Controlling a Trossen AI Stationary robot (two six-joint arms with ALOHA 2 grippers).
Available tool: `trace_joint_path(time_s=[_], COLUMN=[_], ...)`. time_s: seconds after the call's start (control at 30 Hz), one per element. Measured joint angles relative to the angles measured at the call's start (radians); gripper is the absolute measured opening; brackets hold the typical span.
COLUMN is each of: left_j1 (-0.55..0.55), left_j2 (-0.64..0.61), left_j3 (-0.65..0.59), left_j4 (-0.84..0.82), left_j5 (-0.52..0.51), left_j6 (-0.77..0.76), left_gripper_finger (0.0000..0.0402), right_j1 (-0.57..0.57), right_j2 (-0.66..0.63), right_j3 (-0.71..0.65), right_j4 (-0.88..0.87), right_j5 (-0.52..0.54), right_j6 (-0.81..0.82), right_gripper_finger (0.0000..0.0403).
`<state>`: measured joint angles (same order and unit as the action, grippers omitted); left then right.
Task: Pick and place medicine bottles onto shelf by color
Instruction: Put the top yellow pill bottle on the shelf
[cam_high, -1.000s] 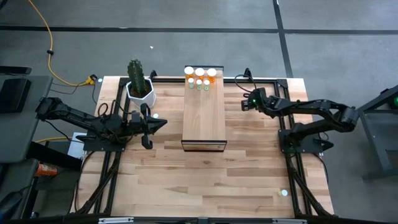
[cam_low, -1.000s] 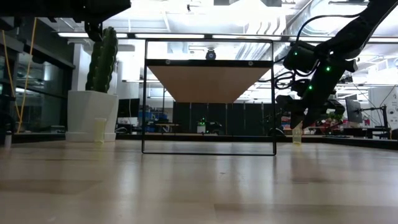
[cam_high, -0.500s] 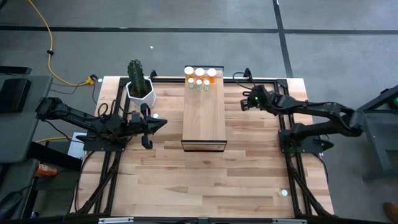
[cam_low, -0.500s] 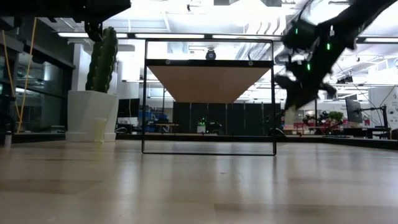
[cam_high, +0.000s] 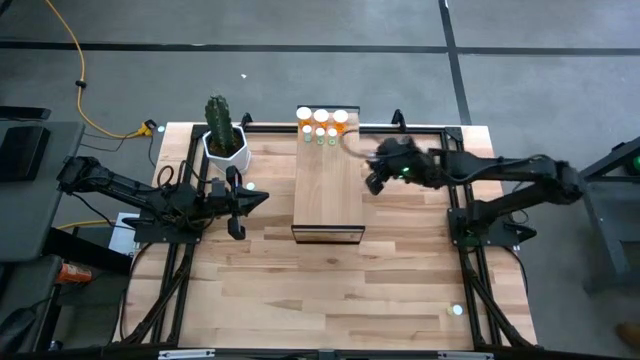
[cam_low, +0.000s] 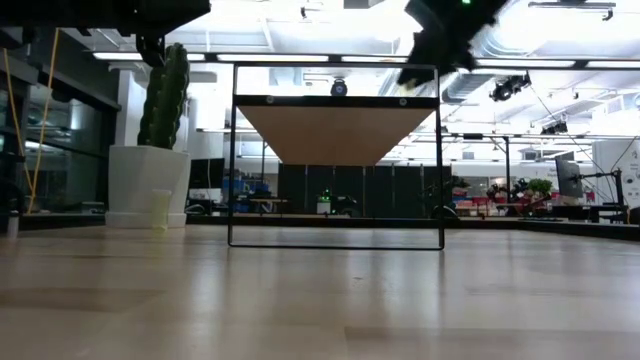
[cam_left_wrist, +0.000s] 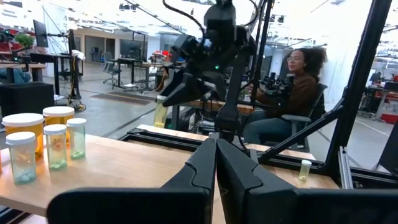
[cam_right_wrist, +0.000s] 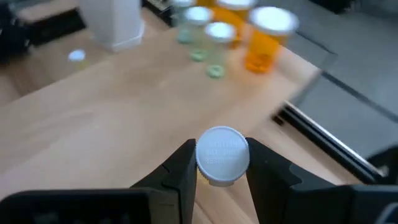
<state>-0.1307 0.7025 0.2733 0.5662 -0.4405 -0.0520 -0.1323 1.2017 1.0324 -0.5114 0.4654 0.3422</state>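
The shelf (cam_high: 328, 185) stands mid-table, and several white-capped orange and pale green-yellow bottles (cam_high: 322, 125) stand on its far end; they also show in the left wrist view (cam_left_wrist: 38, 142). My right gripper (cam_high: 373, 175), raised beside the shelf's right edge, is shut on a pale green-yellow bottle (cam_left_wrist: 160, 114). My left gripper (cam_high: 236, 202) waits shut and empty left of the shelf. One small bottle (cam_low: 161, 210) stands on the table by the cactus pot (cam_high: 224, 148). Another (cam_left_wrist: 304, 169) stands on the table at the near right. My right gripper pinches the small bottle at its white cap (cam_right_wrist: 222, 155) between its two fingers (cam_right_wrist: 184, 167), which come from above and point down. The bottle's body hangs below the fingers, near upright, lifted clear of the table and higher than the shelf top.
A cactus in a white pot stands at the far left of the table. A dark metal frame (cam_high: 455, 215) runs along both table sides. A person sits beyond the table's right side (cam_left_wrist: 292, 93). Bare wood lies on most of the near half of the table (cam_high: 330, 290).
My right gripper has risen from the table with the pale green-yellow bottle and swung toward the table's left, to the shelf's right edge. The bottle, which stood on the table a second ago, is now lifted clear, above shelf height.
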Motion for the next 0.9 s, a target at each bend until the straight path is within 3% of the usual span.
trace_joint_path(time_s=[0.2,0.43,0.67,0.9], left_j1=[0.0,0.0,0.0,0.0], left_j2=[0.0,0.0,0.0,0.0], left_j3=[0.0,0.0,0.0,0.0], left_j4=[0.0,-0.001,-0.001,-0.001], left_j5=[0.0,0.0,0.0,0.0], left_j6=[0.0,0.0,0.002,0.001], left_gripper_finger=[0.0004,0.0004,0.0004,0.0004], right_j1=[0.059,0.032,-0.027,-0.073], right_j2=[0.224,0.411,0.501,0.515], right_j3=[0.169,0.335,0.428,0.428], right_j4=[0.007,0.023,0.022,-0.007], right_j5=[0.074,0.147,0.076,0.027], right_j6=[-0.116,-0.229,-0.21,-0.123], right_gripper_finger=[0.0106,0.0106,0.0106,0.0106])
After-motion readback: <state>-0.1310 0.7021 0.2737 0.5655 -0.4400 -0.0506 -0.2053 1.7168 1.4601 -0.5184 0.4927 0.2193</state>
